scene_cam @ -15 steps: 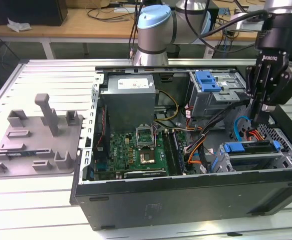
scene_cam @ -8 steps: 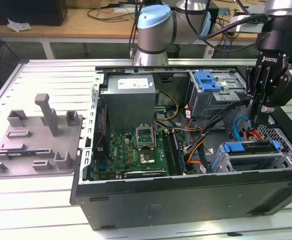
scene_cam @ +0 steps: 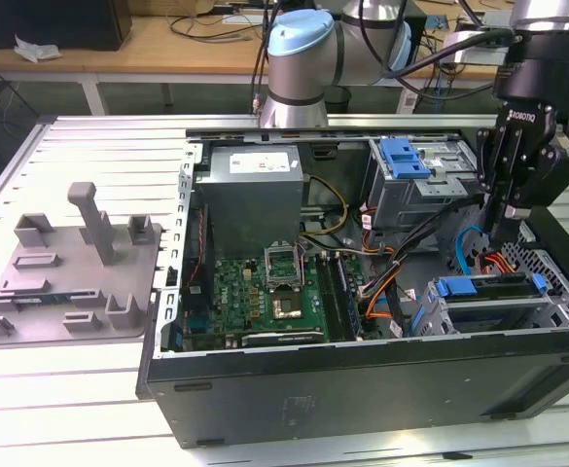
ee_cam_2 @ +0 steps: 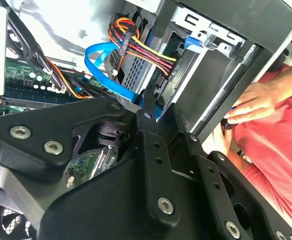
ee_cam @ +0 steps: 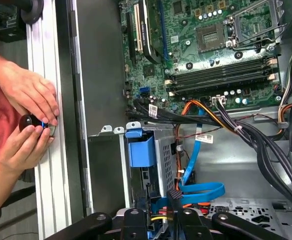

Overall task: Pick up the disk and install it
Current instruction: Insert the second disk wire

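Ribbed aluminium slats make up the table, and nearest on it lies the open black computer case, on its side with the inside facing up. On the exterior view's left, just beside the case, lies a grey plastic fixture plate with upright pegs and blocks.

Inside the case, a green motherboard with an empty processor socket covers the floor towards the exterior view's left. Towards the exterior view's right stands a grey metal drive cage. The disk, a flat drive framed by its bright blue plastic carrier, sits in the top of that cage. The black two-fingered tool hangs just above the disk's far edge, pointing down beside a looping flat blue data cable. The tool is mostly closed; whether it has hold of anything, I cannot tell.

Farther in, a large grey metal power-supply box stands against the back wall, and a small blue plastic latch piece sits on the upper bay.

In the first wrist view, a person in a red top has both hands at the table's edge outside the case, pinching a small dark object.

Behind the case rises the silver and pale blue arm base, with a wooden bench beyond.
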Controlling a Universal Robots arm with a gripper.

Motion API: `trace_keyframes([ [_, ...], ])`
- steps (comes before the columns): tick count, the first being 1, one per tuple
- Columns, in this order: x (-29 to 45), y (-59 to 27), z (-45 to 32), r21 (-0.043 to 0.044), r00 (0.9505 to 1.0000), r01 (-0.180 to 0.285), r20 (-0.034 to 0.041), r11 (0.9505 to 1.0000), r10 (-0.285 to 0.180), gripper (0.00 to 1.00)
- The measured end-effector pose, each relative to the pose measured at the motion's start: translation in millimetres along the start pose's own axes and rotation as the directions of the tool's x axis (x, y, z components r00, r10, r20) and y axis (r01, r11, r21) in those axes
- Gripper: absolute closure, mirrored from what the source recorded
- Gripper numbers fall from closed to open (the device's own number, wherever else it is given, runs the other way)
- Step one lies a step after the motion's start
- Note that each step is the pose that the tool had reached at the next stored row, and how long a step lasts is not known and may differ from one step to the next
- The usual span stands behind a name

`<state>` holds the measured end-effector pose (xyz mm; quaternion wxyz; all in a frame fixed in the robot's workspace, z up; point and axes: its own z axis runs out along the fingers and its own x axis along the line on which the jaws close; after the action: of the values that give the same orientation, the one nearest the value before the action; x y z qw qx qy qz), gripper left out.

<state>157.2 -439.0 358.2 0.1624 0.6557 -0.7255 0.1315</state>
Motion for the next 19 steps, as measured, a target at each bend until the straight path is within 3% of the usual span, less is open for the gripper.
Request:
trace_keyframes([
  [6, 2.9, -0.3, 2.4, -0.0004, 0.9999, -0.002, 0.0107, 1.0000, 0.002, 0.70],
  [7, 3.3, -0.4, 2.9, -0.0008, 0.9999, -0.003, 0.0114, 1.0000, 0.003, 0.72],
  [9, 4.6, -0.6, 4.1, -0.0018, 0.9999, -0.005, 0.0127, 1.0000, 0.005, 0.84],
  [15, 9.0, -1.1, 6.8, -0.0045, 0.9998, -0.009, 0.0205, 1.0000, 0.009, 0.84],
  [17, 10.0, -1.2, 7.2, -0.0035, 0.9996, -0.009, 0.0271, 1.0000, 0.009, 0.84],
  [19, 12.0, -1.3, 5.4, 0.0032, 0.9991, -0.012, 0.0396, 0.9999, 0.012, 0.84],
])
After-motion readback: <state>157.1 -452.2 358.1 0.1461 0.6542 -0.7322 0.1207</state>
